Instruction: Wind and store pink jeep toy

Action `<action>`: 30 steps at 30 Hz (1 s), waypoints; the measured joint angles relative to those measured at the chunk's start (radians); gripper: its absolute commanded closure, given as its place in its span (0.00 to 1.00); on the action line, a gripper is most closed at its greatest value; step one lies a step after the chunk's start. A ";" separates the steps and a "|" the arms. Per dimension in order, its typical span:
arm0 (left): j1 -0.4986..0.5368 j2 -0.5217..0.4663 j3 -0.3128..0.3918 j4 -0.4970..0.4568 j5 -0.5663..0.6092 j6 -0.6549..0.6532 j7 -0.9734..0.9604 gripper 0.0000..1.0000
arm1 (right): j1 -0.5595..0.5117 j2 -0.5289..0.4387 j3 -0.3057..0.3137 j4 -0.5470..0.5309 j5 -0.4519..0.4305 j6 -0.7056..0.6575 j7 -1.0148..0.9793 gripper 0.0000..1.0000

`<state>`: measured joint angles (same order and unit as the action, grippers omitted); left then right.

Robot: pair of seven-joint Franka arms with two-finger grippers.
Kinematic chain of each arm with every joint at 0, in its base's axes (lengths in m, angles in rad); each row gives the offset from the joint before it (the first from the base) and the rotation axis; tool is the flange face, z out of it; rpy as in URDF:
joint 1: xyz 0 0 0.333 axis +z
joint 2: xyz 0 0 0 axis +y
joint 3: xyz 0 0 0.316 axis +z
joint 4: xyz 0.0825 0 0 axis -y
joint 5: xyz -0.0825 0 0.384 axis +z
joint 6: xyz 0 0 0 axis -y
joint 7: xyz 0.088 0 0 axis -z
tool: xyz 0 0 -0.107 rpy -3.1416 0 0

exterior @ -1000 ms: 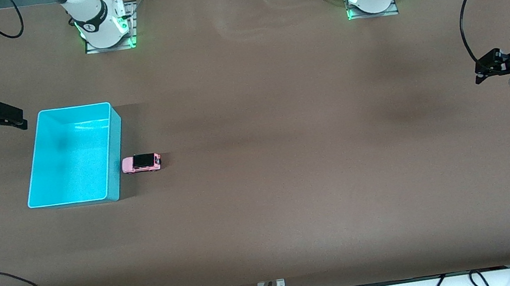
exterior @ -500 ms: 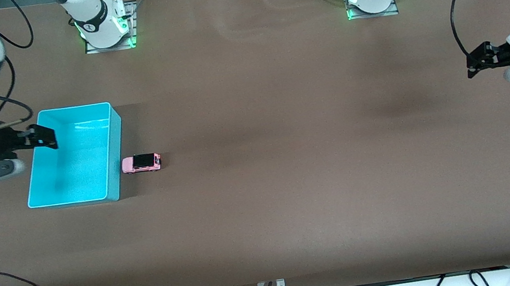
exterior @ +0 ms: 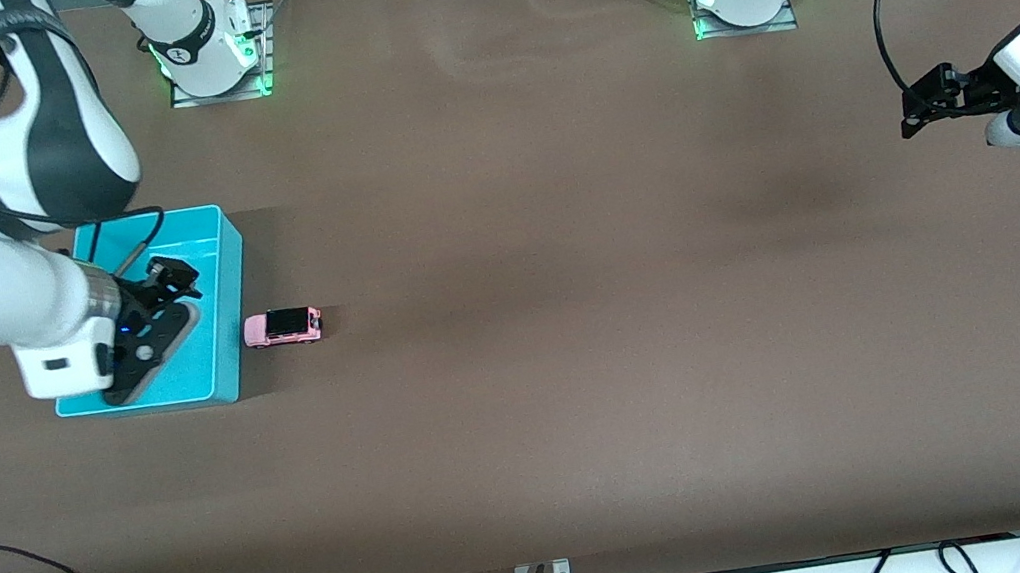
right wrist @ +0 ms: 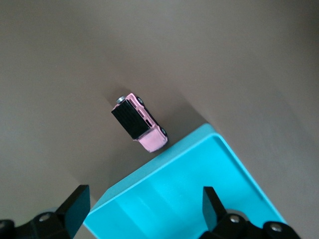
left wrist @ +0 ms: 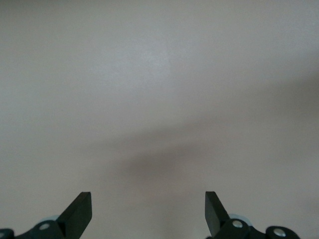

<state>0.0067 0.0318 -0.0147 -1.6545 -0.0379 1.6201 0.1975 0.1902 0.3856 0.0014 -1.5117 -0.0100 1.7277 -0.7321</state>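
A brown tabletop (exterior: pixel 575 317) carries a cyan bin (exterior: pixel 229 268) near the right arm's end. The pink jeep toy (exterior: pixel 282 326) stands on its wheels on the tabletop just beside the bin's wall, on the side toward the left arm's end, closer to the bin's corner nearest the front camera. The right gripper (exterior: pixel 177 279) hangs over the bin, its fingers (right wrist: pixel 75 206) spread wide and holding nothing. The left gripper (exterior: pixel 916 109) hovers over bare tabletop near the left arm's end edge, well apart from the toy, its fingers (left wrist: pixel 79 211) also spread wide and empty.
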 measured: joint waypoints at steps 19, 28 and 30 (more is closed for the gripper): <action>-0.027 -0.009 0.010 0.007 0.000 -0.015 -0.070 0.00 | 0.038 0.060 0.011 -0.261 0.000 0.365 -0.244 0.00; -0.026 -0.010 0.017 0.020 0.000 -0.018 -0.082 0.00 | 0.038 0.060 0.013 -0.428 0.000 0.574 -0.335 0.00; -0.024 -0.010 0.018 0.022 0.000 -0.018 -0.082 0.00 | 0.038 0.060 0.016 -0.464 0.000 0.632 -0.358 0.00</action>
<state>-0.0174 0.0222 0.0030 -1.6330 -0.0383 1.6023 0.1157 0.2283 0.4453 0.0173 -1.9761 -0.0100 2.3592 -1.0897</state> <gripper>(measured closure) 0.000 0.000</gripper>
